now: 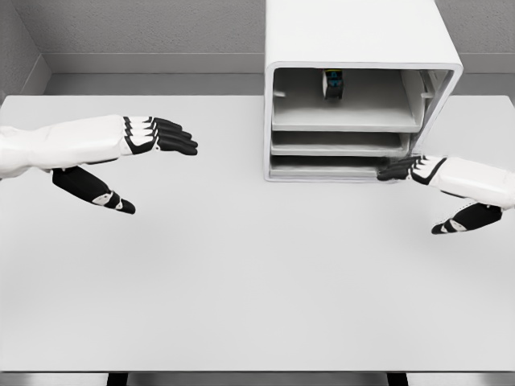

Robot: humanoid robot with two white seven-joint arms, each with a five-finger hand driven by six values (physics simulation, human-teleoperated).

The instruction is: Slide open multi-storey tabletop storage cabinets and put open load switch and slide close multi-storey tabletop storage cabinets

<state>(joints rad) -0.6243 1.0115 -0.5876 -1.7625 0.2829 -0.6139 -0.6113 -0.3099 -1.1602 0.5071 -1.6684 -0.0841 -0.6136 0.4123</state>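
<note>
Two hands open, right hand (406, 168) fingertips at cabinet (362, 48), switch (333, 84) upright inside

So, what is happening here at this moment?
A humanoid robot works at a white table with a white storage cabinet at the back. The right hand reaches to the cabinet's lowest drawer, its fingers at the drawer's right front corner. The left hand hovers open over the table, far from the cabinet, holding nothing. A small dark object, probably the load switch, sits at the back of the top compartment.
</note>
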